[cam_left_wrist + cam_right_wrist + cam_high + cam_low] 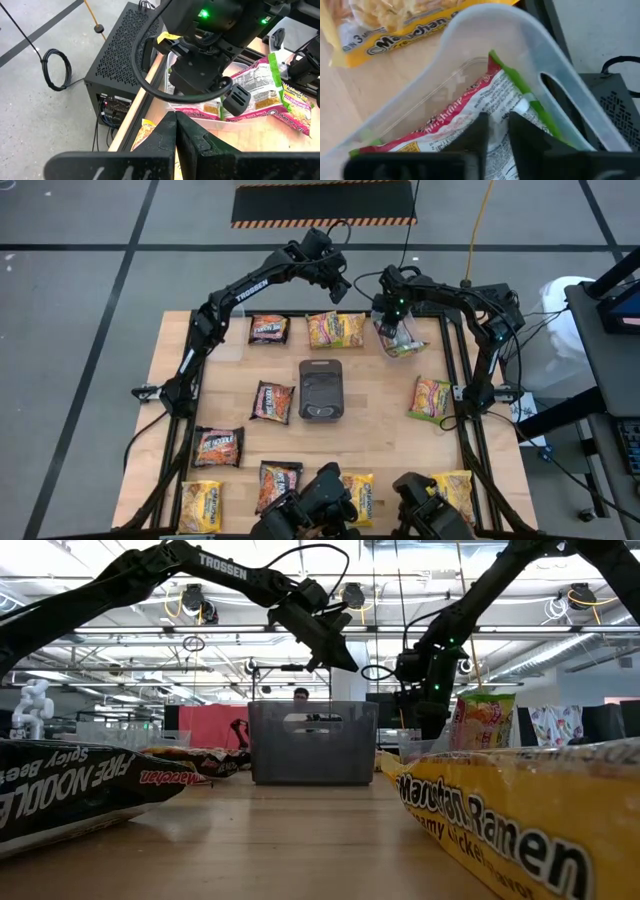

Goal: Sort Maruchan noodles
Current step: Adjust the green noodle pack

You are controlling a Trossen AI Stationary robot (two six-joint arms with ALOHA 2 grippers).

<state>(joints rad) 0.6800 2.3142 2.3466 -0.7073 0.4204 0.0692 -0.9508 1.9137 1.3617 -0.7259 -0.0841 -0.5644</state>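
Right gripper (495, 142) over clear tub (485, 30), jaws apparently pinching green-edged packet (485, 107); left gripper (176, 131) raised, jaws pressed together.

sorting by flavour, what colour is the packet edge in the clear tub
Green, on the packet in the tub; right wrist view.

My arms are black. The table (390, 430) under me is pale wood. At its middle sits a dark grey tray (321, 389). Packets: dark brown with red-orange (268, 329), yellow (337, 330), and green-edged pink-and-white with printed text (485, 107) inside a clear tub (540, 55). A green light glows on my right wrist.
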